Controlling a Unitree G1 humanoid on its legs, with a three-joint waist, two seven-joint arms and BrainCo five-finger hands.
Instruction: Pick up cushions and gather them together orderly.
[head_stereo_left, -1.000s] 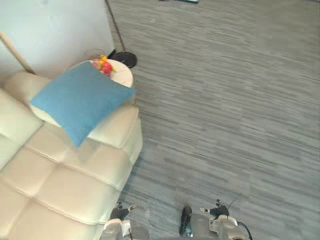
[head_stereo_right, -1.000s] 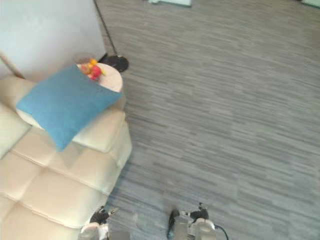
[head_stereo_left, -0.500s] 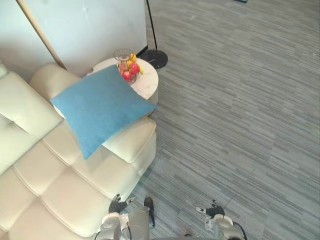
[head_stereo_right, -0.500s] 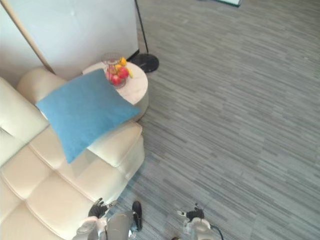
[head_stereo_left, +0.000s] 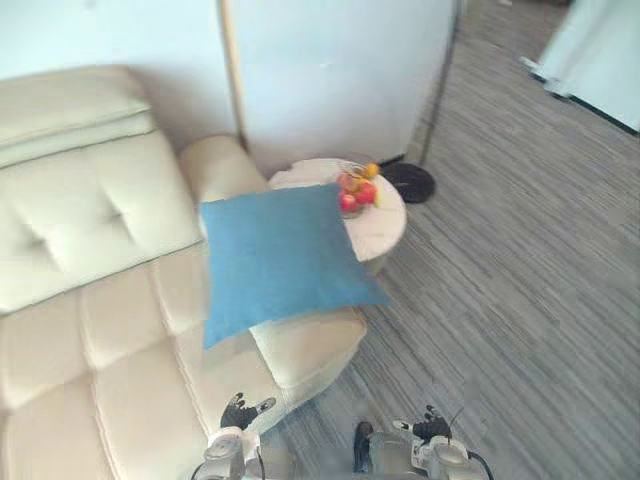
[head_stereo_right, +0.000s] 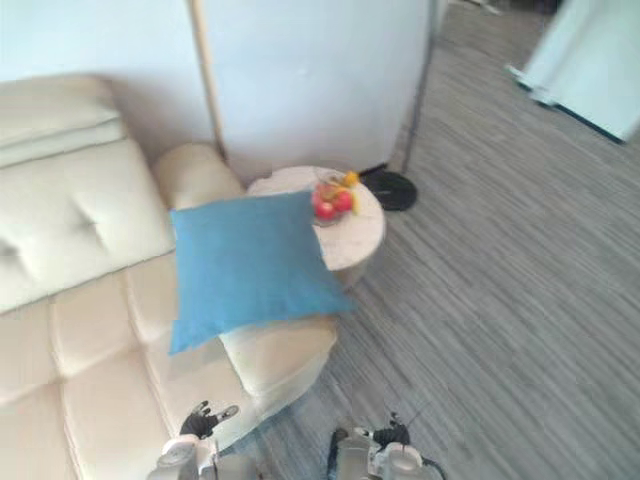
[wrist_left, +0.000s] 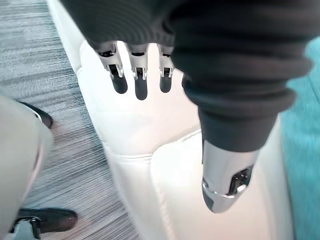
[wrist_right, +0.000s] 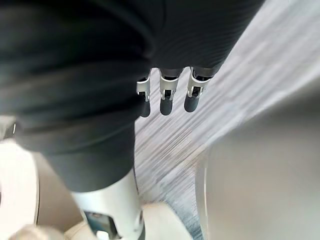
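Nearest us, our left robot hand (head_stereo_left: 243, 410) hangs by the front edge of the cream tufted leather sofa (head_stereo_left: 100, 300), fingers straight and empty. Our right robot hand (head_stereo_left: 428, 427) hangs relaxed and empty over the grey striped carpet floor (head_stereo_left: 520, 300). The square blue fabric cushion (head_stereo_left: 280, 255) lies on the sofa's arm end. Just beyond it, a round white tabletop (head_stereo_left: 390, 222) carries a wire bowl of fruit (head_stereo_left: 356, 190).

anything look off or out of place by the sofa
The blue cushion lies askew across the arm of the cream sofa instead of on the seat, one corner jutting past its edge beside the round side table. The fruit bowl on that table stands upright; nothing looks spilled.
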